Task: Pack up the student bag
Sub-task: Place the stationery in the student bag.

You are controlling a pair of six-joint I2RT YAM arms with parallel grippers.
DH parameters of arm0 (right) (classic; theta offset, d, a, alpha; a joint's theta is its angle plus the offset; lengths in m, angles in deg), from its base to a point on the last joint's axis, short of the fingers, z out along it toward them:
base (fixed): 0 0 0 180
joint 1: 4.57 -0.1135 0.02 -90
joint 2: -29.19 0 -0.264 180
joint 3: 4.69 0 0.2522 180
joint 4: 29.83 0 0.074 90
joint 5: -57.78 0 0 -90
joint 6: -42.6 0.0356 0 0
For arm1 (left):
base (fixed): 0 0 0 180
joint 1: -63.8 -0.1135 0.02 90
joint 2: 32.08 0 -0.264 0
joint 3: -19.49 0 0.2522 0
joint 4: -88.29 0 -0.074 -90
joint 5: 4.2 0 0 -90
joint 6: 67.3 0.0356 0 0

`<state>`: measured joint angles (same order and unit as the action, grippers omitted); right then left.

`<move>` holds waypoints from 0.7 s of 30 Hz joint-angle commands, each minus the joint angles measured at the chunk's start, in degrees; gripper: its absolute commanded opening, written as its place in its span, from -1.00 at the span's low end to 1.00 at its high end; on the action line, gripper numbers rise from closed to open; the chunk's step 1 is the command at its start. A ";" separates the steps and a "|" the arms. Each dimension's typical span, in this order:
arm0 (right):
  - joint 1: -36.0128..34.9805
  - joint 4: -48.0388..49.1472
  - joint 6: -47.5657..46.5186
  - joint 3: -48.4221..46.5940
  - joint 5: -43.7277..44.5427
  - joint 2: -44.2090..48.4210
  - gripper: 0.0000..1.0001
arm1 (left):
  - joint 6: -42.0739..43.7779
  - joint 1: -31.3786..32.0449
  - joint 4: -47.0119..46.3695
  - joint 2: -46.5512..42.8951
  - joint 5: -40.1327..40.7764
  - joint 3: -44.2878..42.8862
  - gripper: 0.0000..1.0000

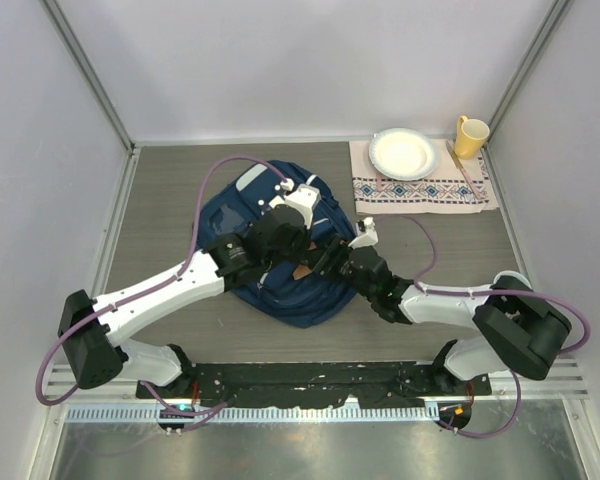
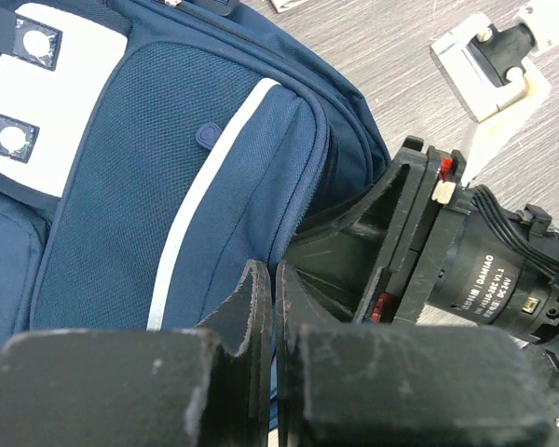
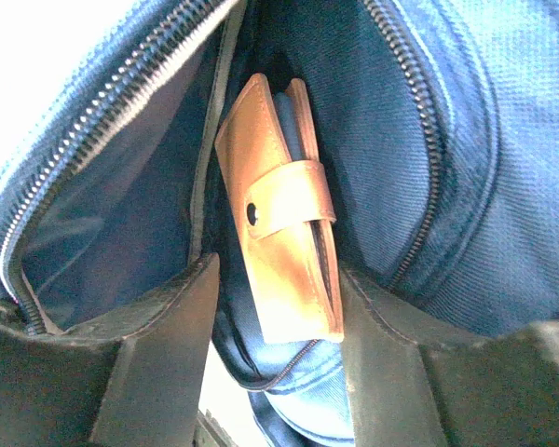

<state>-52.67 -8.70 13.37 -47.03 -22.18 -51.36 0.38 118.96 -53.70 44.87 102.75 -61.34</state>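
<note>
The student bag [image 1: 300, 305] lies flat on the grey table [image 1: 160, 200] in the middle of the top view. Both arms reach in over it from the bottom corners. From up there the 2 grippers crowd together above the bag's lower right part, and only a small tan speck shows between them.

The right wrist view shows what that speck is: a tan leather wallet [image 3: 281, 251] with a snap strap. It stands on edge inside an unzipped pocket, with zipper teeth running along the upper left and upper right of the frame. The right gripper [image 3: 279, 279] is open, its 2 black fingers [image 3: 158, 354] spread to either side of the wallet at the bottom of the frame.

The left wrist view shows the bag's outside instead: a navy mesh panel with 1 pale stripe down the centre and a white patch [image 2: 37, 93] in the upper left corner. The left gripper [image 2: 272, 279] is closed at the bottom centre, its tips pressed together with only a hairline slit between them. A sliver of blue shows in the slit, perhaps pinched fabric, though the angle is too tight to be sure. The right gripper's body fills the right side of that frame, just beside the bag.

At the upper right of the top view, well apart from the bag, a white plate [image 1: 404, 153] sits on a patterned cloth [image 1: 430, 188]. A yellow mug [image 1: 470, 137] stands at the cloth's upper right corner.
</note>
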 commanded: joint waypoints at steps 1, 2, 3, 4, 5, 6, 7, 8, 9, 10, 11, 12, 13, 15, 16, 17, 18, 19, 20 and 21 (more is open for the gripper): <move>0.20 -2.81 -1.18 1.59 2.79 3.38 0.12 | -1.32 0.65 -4.56 -2.50 0.28 -0.26 -1.00; 0.20 -2.99 -1.01 2.03 2.70 3.65 0.12 | -1.40 0.65 -4.65 -2.50 0.36 -0.17 -1.00; 0.28 -2.99 -0.66 2.21 2.53 4.17 0.12 | -1.32 0.65 -4.56 -2.50 0.36 -0.17 -1.00; 0.20 -2.99 -0.57 2.38 2.26 4.35 -0.04 | -1.32 0.57 -4.65 -2.50 0.36 -0.17 -1.00; 0.28 -2.73 -0.48 2.73 2.09 4.53 -0.09 | -1.32 0.57 -4.74 -2.68 0.45 -0.08 -1.00; 0.20 -1.94 -0.31 2.91 2.09 4.44 -0.13 | -1.32 0.57 -4.74 -2.68 0.45 0.01 -1.00; 0.20 -1.07 -0.13 3.09 1.39 4.18 -0.20 | -1.40 0.57 -4.91 -2.59 0.37 0.09 -1.00; 0.28 -0.27 -0.13 3.26 1.03 3.92 -0.32 | -1.49 0.57 -5.00 -2.59 0.36 0.10 -1.00; 0.28 0.08 -0.13 3.00 0.86 3.65 -0.39 | -1.49 0.65 -5.09 -2.50 0.28 0.10 -1.00; 0.28 0.09 0.05 2.65 0.33 2.78 -0.48 | -1.58 0.65 -5.09 -2.59 0.02 0.10 -1.00; 0.28 0.43 0.13 2.04 -0.02 2.42 -0.56 | -1.58 0.65 -5.18 -2.59 -0.07 0.18 -1.00; 0.28 1.22 0.22 1.77 -0.20 1.98 -0.65 | -1.75 0.57 -5.27 -2.59 -0.16 0.27 -1.00; 0.28 1.49 0.40 1.51 -0.29 1.54 -0.80 | -1.67 0.65 -5.35 -2.68 -0.25 0.27 -1.00; 0.28 3.15 0.66 0.72 -0.73 0.75 -0.95 | -1.75 0.57 -5.27 -2.77 -0.51 0.27 -1.00; 0.28 3.77 0.58 0.11 -0.90 0.58 -0.98 | -1.84 0.65 -5.44 -2.77 -0.69 0.53 -1.00; 0.28 4.30 0.66 -0.33 -1.60 0.14 -0.98 | -1.84 0.65 -5.44 -2.94 -0.78 0.71 -1.00; 0.28 5.96 0.05 -0.77 -2.21 -0.13 -0.98 | -1.84 0.65 -5.53 -3.03 -0.95 0.80 -1.00; 0.28 6.67 -0.13 -1.82 -2.66 -0.48 -0.99 | -1.93 0.65 -5.88 -3.03 -1.04 1.15 -1.00; 0.28 7.11 -0.22 -2.35 -2.75 -0.92 -0.98 | -2.02 0.57 -5.79 -3.12 -1.30 1.32 -1.00; 0.28 7.99 -0.22 -2.71 -2.57 -1.27 -0.98 | -2.11 0.65 -5.97 -3.12 -1.48 1.41 -1.00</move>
<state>-52.45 -7.67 14.07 -45.61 -24.32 -51.65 -0.30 118.98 -54.90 44.50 102.54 -59.88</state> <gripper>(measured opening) 0.089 0.022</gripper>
